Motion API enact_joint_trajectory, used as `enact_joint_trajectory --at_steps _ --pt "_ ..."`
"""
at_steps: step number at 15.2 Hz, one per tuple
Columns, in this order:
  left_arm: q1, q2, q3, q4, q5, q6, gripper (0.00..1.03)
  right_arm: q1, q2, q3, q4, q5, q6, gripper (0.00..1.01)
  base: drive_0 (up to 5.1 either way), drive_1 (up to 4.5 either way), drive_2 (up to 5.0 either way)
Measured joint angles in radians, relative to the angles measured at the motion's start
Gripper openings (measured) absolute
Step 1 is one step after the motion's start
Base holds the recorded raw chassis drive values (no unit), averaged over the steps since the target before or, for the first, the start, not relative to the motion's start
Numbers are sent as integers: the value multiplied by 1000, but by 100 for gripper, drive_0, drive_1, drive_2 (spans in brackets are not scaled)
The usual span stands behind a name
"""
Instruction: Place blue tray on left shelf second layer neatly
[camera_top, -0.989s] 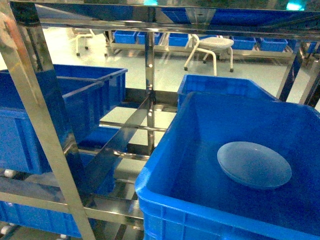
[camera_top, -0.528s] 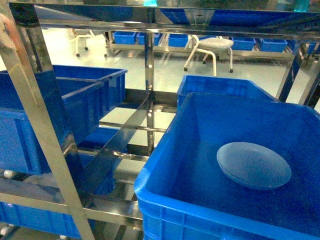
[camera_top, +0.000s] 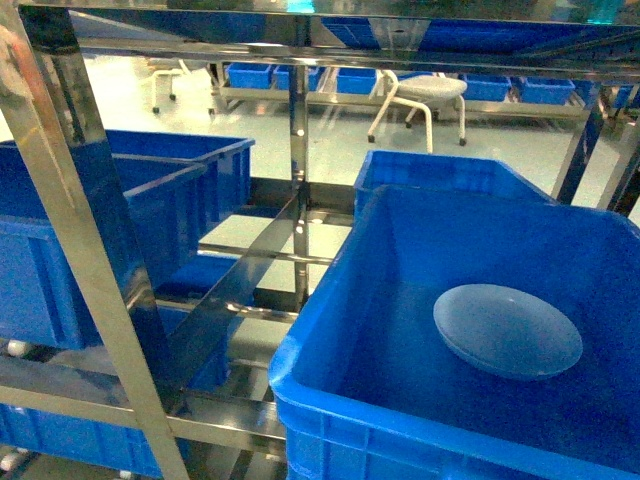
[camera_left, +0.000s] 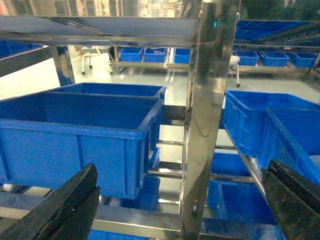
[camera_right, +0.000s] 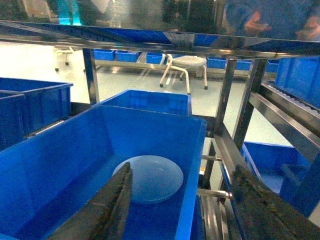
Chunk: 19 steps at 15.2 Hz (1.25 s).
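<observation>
Left gripper (camera_left: 177, 210): two broad, flat, black fingers (camera_left: 60, 210) enter from the lower corners of the left wrist view, each tapering from a wide base to a blunt edge, with a matte, faintly grained surface and no visible screws, cables or markings. Right gripper (camera_right: 182, 210): two dark fingers (camera_right: 107, 210) of the same wedge form, their surfaces dull charcoal with a mottled, scuffed, slightly brownish texture, the inner edges straight and the outer faces sloping. No part of either arm shows in the head view.
</observation>
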<state>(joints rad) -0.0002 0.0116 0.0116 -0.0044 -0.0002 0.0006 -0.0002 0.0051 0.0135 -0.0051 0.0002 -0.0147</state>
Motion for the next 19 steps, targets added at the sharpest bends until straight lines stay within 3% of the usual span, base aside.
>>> enact_joint_trajectory --at_steps 1,2,3,19 --pt "0 0 0 0 0 0 98 0 0 0 0 0 0 66 0 0 0" --pt "0 0 0 0 0 0 98 0 0 0 0 0 0 93 0 0 0" --pt "0 0 0 0 0 0 98 0 0 0 0 0 1 98 0 0 0" --pt "0 0 0 0 0 0 98 0 0 0 0 0 1 98 0 0 0"
